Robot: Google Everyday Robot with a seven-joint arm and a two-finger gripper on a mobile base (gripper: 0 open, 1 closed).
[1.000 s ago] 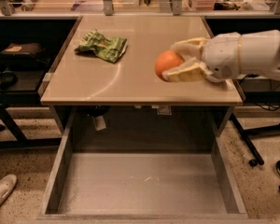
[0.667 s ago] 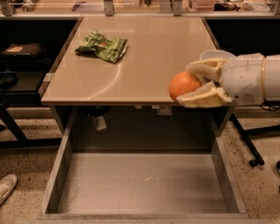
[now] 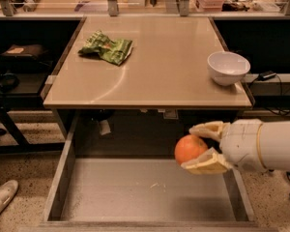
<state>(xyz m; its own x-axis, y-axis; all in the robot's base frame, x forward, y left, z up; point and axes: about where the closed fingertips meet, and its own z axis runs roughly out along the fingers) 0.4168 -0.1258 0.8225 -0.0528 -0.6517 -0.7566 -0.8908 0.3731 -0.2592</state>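
While the end effector (image 3: 190, 147) hangs at lower right, clamped on the orange (image 3: 187, 152), that fruit sits over the open drawer's (image 3: 135, 192) right side, below the worktop (image 3: 159, 66) edge. Bowl (image 3: 227, 67) at right, bag (image 3: 106, 48) upper left.

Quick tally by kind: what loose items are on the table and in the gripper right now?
Orange: 1, held in the gripper over the open drawer.
Bowl: 1, white, on the table.
Snack bag: 1, green, on the table.
Total: 3.
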